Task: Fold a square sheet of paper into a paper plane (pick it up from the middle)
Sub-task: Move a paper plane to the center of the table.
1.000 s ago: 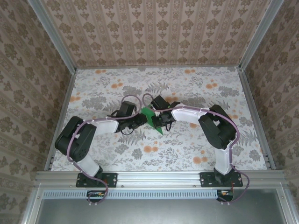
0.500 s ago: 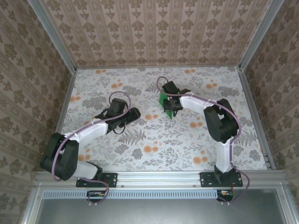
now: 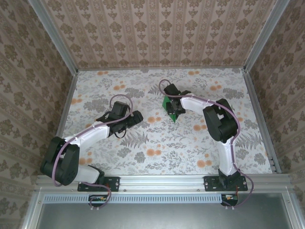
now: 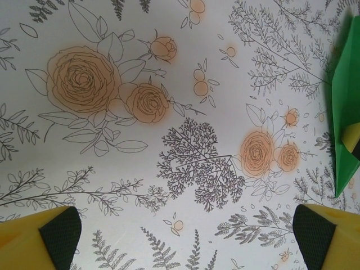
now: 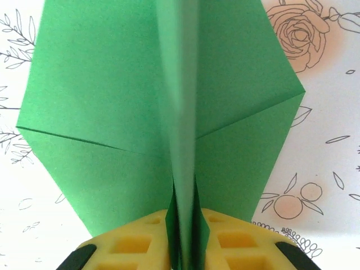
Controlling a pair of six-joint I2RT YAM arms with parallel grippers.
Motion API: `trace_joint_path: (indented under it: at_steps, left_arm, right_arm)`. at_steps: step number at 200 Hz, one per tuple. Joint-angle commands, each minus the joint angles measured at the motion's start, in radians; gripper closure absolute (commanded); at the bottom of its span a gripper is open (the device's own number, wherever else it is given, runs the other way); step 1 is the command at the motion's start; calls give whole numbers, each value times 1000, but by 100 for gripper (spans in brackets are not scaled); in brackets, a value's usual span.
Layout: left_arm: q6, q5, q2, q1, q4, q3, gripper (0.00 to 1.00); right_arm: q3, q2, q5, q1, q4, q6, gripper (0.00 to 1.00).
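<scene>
The green paper plane (image 3: 166,103) is a folded dart with spread wings and a centre keel, just right of the table's middle. My right gripper (image 3: 172,107) is shut on that keel. In the right wrist view its yellow fingers (image 5: 138,244) press the folded keel from both sides while the wings (image 5: 101,95) fan out ahead. My left gripper (image 3: 138,116) hovers to the left of the plane, apart from it and open. Its yellow fingertips (image 4: 50,236) stand wide with bare table between them. The plane's pointed end (image 4: 344,101) shows at the right edge of the left wrist view.
A floral-print cloth (image 3: 157,143) covers the table. Patterned walls with metal rails (image 3: 64,109) close it in on the left, right and back. The arms' bases are bolted to the front rail (image 3: 162,181).
My left gripper has let go of the paper, opened wide and drawn back to the left. The right gripper has carried the plane toward the back of the table.
</scene>
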Motion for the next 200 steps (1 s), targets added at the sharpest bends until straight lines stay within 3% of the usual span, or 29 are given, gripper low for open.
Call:
trace_joint_path:
  at_steps: [1, 49, 84, 94, 119, 135, 165, 179, 200]
  left_arm:
    - [14, -21, -31, 12, -27, -12, 0]
    - [16, -32, -42, 18, -47, -15, 0]
    - [94, -75, -57, 46, -110, 39, 0]
    - [135, -101, -60, 96, -125, 57, 0]
    - [246, -146, -65, 183, -148, 108, 0]
    - [308, -194, -73, 238, -153, 128, 0]
    - [396, -270, -115, 347, -112, 110, 0]
    - [442, -298, -147, 393, -66, 77, 0]
    - [506, -335, -187, 449, 13, 17, 0]
  right_arm:
    - [-43, 23, 16, 1, 1, 40, 81]
    - [-46, -3, 19, 2, 2, 45, 79]
    - [34, -106, -7, 0, -28, 2, 66]
    - [51, -133, -10, 0, -27, -10, 63]
    - [62, -202, -4, -17, -28, -15, 51]
    - [55, -249, 21, -32, -21, -22, 38]
    - [-2, -361, 142, -77, 41, -73, 17]
    - [-67, -430, 217, -109, 99, -100, 1]
    - [-195, -537, 334, -168, 205, -129, 0]
